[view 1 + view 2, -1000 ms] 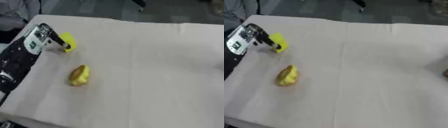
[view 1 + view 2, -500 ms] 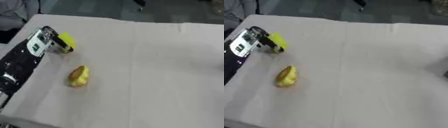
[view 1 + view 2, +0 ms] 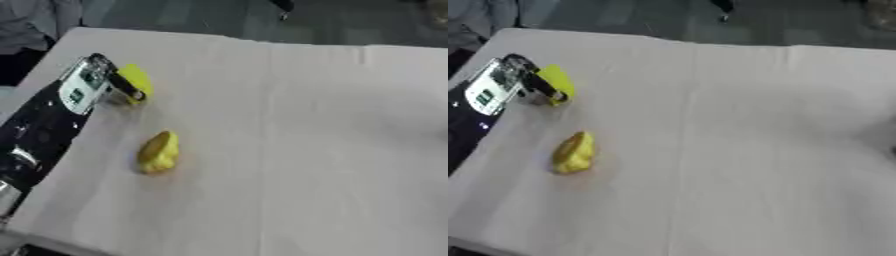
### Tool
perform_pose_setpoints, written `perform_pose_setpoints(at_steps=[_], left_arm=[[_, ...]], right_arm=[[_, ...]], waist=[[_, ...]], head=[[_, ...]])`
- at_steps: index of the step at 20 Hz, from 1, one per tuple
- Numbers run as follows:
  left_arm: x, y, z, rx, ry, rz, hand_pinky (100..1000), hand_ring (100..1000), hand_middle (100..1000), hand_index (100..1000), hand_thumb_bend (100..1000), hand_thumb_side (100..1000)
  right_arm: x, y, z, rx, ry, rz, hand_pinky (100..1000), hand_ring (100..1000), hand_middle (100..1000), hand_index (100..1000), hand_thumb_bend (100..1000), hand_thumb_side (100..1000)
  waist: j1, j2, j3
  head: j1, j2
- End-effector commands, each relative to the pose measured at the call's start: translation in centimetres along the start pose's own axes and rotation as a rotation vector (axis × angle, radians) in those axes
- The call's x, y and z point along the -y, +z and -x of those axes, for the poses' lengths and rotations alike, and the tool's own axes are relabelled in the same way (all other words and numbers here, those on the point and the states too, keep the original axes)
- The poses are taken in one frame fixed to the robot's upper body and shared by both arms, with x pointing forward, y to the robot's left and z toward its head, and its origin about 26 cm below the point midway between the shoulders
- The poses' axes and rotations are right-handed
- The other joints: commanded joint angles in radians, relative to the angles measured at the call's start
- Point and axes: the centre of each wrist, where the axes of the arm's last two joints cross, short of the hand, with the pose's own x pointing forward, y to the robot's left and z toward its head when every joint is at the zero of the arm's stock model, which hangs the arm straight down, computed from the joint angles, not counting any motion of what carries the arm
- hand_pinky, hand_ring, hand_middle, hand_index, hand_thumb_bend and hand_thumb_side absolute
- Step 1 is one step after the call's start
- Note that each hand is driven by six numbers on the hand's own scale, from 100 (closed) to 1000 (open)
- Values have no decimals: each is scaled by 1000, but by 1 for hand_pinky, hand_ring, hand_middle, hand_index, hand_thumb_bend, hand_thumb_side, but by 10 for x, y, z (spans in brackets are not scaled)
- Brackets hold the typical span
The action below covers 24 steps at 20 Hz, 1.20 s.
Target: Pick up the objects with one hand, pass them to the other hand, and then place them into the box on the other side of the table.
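Note:
My left hand [image 3: 92, 87] reaches in from the left edge and is curled round a flat yellow object [image 3: 136, 82] at the table's far left, held just above the cloth. A second yellow object [image 3: 159, 151], lumpy and rounded, lies on the table below and to the right of the hand. My right hand appears in neither view. No box shows in either view.
The table is covered with a pale cloth [image 3: 306, 150]. Its far edge runs along the top against a dark floor. A person's grey sleeve [image 3: 35, 20] shows at the upper left corner, away from the objects.
My left hand with the flat yellow object has barely moved. The whole picture has hardly shifted, so the camera has barely moved too. The lumpy object lies where it was.

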Motion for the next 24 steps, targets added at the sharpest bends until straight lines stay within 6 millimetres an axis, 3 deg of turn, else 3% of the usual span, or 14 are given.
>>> perform_pose_setpoints(at_steps=[1,4,14,18,24], left_arm=[[-19,6,-4,5,14,-49,744,693,577,646,414,100],[-19,6,-5,-6,10,-62,729,673,553,610,372,100],[-25,15,-10,8,-22,-109,689,631,520,569,361,100],[-36,35,-16,77,-36,-145,667,612,502,552,330,100],[-50,85,-19,219,-56,-185,638,590,483,533,286,100]], right_arm=[[8,-3,-11,31,10,13,819,882,768,898,100,634],[7,-2,-12,32,8,11,820,883,768,899,100,635],[8,-2,-10,26,12,10,821,884,769,900,100,637],[8,-2,-10,28,16,9,822,885,769,900,100,636],[9,-2,-11,31,20,11,821,884,769,900,100,628]], waist=[[-14,-4,-1],[-14,-7,-1],[-11,-17,2],[-10,-25,7],[-11,-34,12]], head=[[4,-13],[3,-13],[0,-10],[-8,-8],[-15,-8]])
